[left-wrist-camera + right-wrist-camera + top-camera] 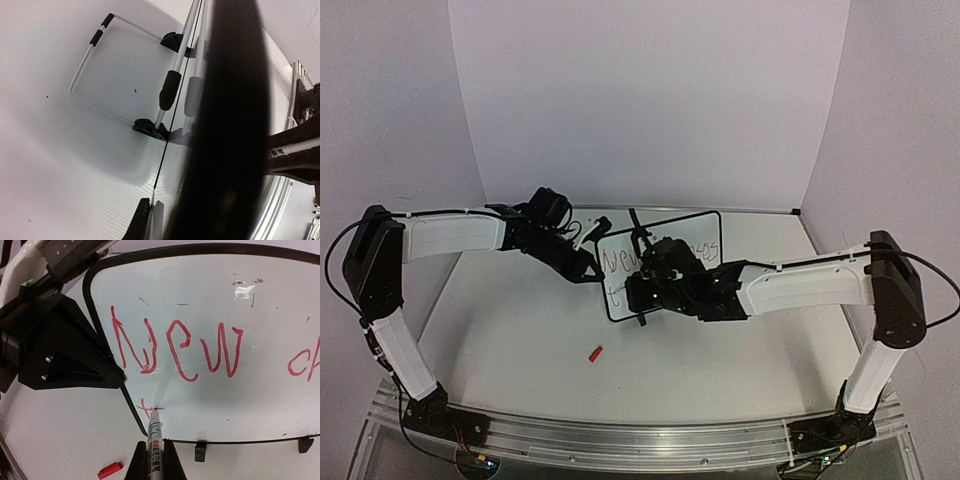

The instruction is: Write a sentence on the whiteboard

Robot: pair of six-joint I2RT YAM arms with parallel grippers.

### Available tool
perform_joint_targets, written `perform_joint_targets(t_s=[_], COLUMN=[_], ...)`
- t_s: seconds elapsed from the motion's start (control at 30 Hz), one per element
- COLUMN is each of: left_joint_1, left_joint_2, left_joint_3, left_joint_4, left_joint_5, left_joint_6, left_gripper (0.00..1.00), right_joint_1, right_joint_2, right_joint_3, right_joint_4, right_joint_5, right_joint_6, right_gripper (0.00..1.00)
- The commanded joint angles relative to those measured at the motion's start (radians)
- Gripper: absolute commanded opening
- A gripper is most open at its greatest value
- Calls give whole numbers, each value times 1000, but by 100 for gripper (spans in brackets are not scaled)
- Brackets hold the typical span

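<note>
Looking at where this could fall apart: the whiteboard [225, 405] stands propped near the middle of the table [520, 330], leaning on its wire stand [90, 60]. The only thing steadying it is the left tool [592, 268], clamped shut on the board's left edge. The right tool [154, 447] is closed around the marker [154, 432], with the tip pressed on the board at the bottom left, right by the frame, where the second line of the sentence [180, 350] is just starting. My biggest worry is pressure. Lean too hard and the board rocks back on the stand or twists in the left tool's pinch, and the strokes go wobbly or skip. Too light and the ink drops out. The marker could also slide up through the fingers, since it's a slim barrel. And the arm sits over the red "New" above, so a low wrist could smear it. The red cap [110, 470] lies loose on the table nearby, probably harmless.
</note>
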Motion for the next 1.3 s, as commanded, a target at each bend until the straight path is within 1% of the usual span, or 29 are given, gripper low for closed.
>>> perform_joint_targets(t_s=[0.0, 0.37, 0.87, 1.27], left_joint_1=[-14, -15, -15, -16], left_joint_2=[-25, -25, -24, -23], left_joint_3=[43, 43, 43, 44], left_joint_4=[-34, -34, -35, -35], left_joint_5=[-9, -7, -7, -9], left_joint_6=[16, 16, 16, 17], left_gripper=[0, 0, 0, 0], right_joint_1=[-5, -5, -5, -6], right_joint_2=[31, 19, -2, -23], right_joint_3=[26, -7, 21, 54], right_joint_4=[7, -15, -39, -39], right_joint_5=[11, 49, 96, 85], right_joint_6=[6, 21, -6, -23], right_gripper=[0, 0, 0, 0])
